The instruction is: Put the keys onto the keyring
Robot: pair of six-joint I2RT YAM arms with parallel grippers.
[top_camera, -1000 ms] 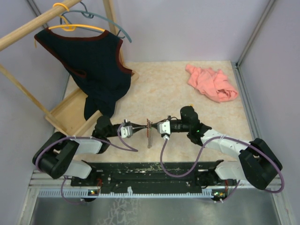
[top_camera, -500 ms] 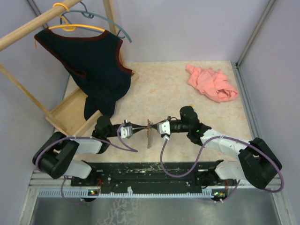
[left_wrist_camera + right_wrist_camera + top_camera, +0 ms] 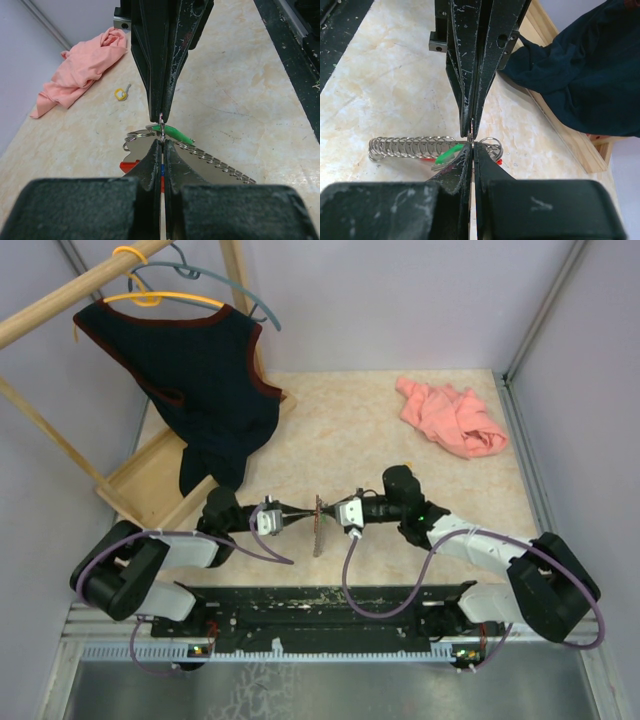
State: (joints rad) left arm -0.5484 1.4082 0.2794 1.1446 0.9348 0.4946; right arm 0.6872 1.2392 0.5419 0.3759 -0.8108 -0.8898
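Two robot arms stand at the near edge: one left arm and one right arm. On the desk there is one keyring with one green tag, one small yellow piece and one pink cloth. One dark vest hangs up. There are two hangers — one yellow hanger and one grey-blue hanger — on one wooden rack.

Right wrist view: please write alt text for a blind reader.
The right fingers, from below, and the left fingers, from above, meet tip to tip, both shut on a thin metal ring. Beyond them is the keyring, a silvery coil; a dark garment at upper right.
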